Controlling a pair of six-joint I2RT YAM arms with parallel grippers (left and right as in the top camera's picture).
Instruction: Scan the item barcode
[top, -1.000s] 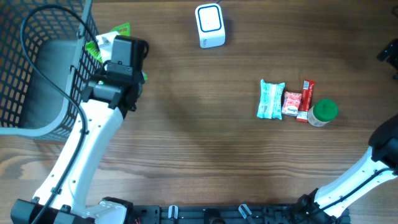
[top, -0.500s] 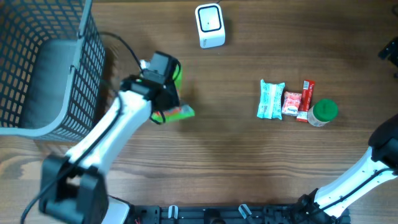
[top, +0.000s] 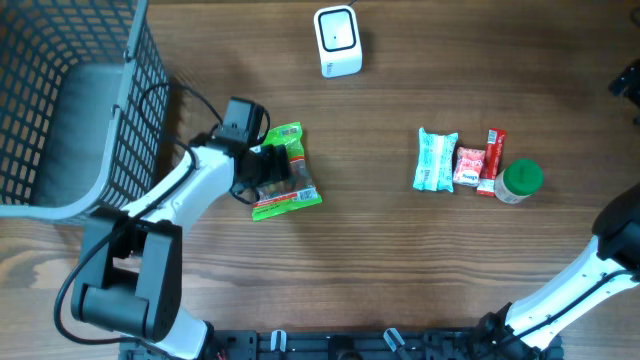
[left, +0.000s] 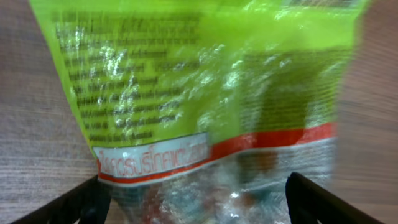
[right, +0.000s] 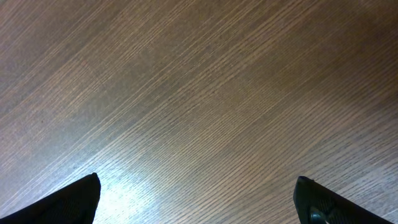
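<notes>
Just outside wire basket (top: 145, 90), green packet (top: 290, 190), left tool (left: 199, 202) jaws apart

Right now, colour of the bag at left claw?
Bag: lime green, red stripe; best in left wrist view.

Two arms of one build share our table. The left arm (top: 190, 195) wears glossy white shells between black joints, with a boxy black wrist block (top: 243, 118) and a thin black cable (top: 172, 88) looping off it. The right arm (top: 565, 295) is white below and black above. Up close we find the left fingertips (left: 78, 205) and right fingertips (right: 71, 202) to be matt black wedges.
</notes>
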